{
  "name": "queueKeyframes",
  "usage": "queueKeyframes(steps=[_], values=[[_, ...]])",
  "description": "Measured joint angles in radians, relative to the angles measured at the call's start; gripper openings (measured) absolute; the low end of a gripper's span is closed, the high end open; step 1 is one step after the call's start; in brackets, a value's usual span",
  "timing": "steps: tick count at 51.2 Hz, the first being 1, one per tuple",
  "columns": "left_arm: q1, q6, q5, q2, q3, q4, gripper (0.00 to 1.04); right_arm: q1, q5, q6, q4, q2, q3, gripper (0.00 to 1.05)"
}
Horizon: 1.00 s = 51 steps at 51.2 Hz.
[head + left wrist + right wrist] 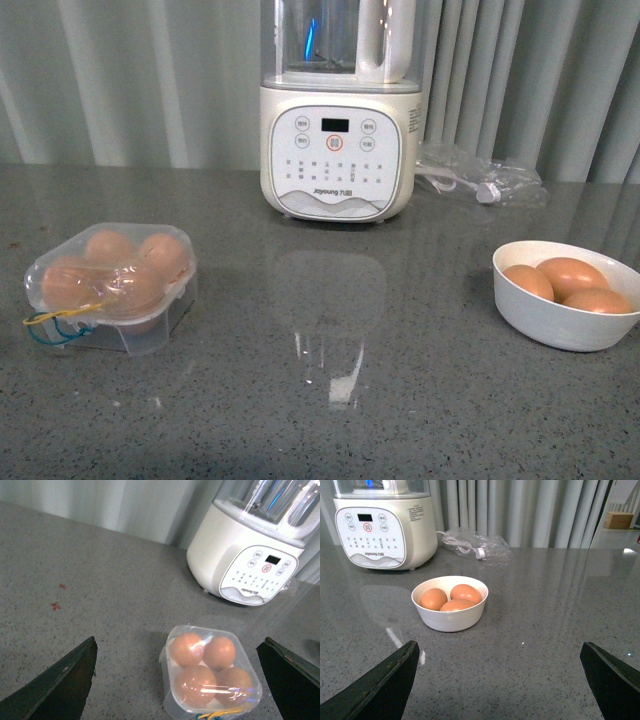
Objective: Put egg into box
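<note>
**Box filled, both grippers spread above the counter**

Left gripper (pixel 177 680): fingers wide apart, empty, held back from the box (pixel 210 672). Box sits ahead of the finger tips, lid closed, four brown eggs inside; which is the task egg (pixel 187 649) cannot be told. Right gripper (pixel 497 680): jaws equally spread, empty, bowl (pixel 450 617) with three eggs ahead of it, apart. Grey counter (pixel 330 420) bare between box and bowl. Farther back: blender (pixel 340 150), bagged cable (pixel 480 175), curtain (pixel 130 80). Arms unseen in front view.
</note>
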Motion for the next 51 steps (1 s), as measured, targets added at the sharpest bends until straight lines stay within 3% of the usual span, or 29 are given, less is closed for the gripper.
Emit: queueKeyframes(steps=[11,15,20,40,51], values=[[0.000,-0.006,-0.021,-0.006,-0.003,0.004,0.97,0.000,0.000,0.000,0.000,0.000,0.000,0.98],[-0.034,0.088,-0.227,-0.033,-0.060,0.078,0.83,0.000,0.000,0.000,0.000,0.000,0.000,0.98],[-0.078,0.158,-0.340,-0.101,-0.145,0.098,0.66,0.000,0.000,0.000,0.000,0.000,0.000,0.98],[-0.192,0.201,-0.450,-0.325,-0.344,0.074,0.03,0.000,0.000,0.000,0.000,0.000,0.000,0.98],[-0.256,0.208,-0.521,-0.487,-0.423,-0.011,0.04,0.000,0.000,0.000,0.000,0.000,0.000,0.98]])
